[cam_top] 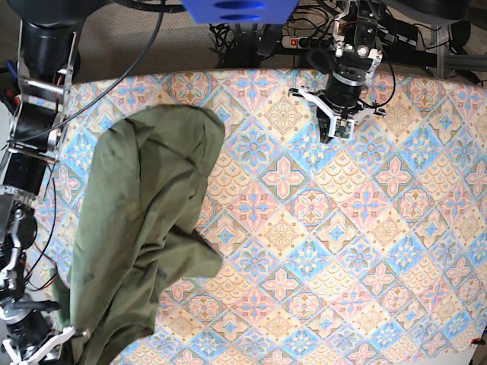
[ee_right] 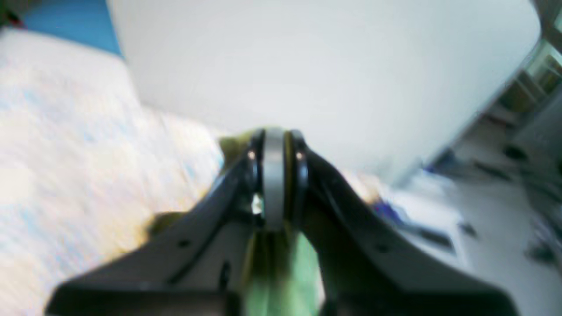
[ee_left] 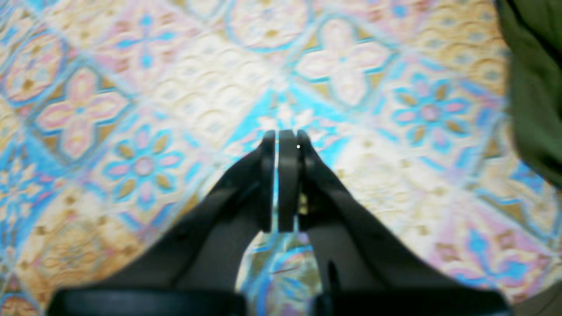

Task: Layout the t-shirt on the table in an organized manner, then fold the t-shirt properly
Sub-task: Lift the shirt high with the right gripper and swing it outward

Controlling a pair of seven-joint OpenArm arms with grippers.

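Observation:
The olive-green t-shirt [cam_top: 144, 228] lies bunched and wrinkled along the left side of the patterned table [cam_top: 342, 251], stretching from the far left to the near left corner. My right gripper [cam_top: 76, 333] is at that near corner, shut on a fold of the t-shirt [ee_right: 281, 272]; in the right wrist view green cloth shows between and below its closed fingers [ee_right: 274, 134]. My left gripper [cam_top: 339, 134] hovers over the far right part of the table, shut and holding nothing [ee_left: 285, 136]. In the left wrist view an edge of the t-shirt [ee_left: 535, 87] shows at the right border.
Cables and a power strip [cam_top: 304, 42] lie behind the table's far edge. The right arm's column [cam_top: 34, 122] stands along the left edge. The right wrist view shows a white panel [ee_right: 307, 66] and floor clutter [ee_right: 505, 197] beyond the table.

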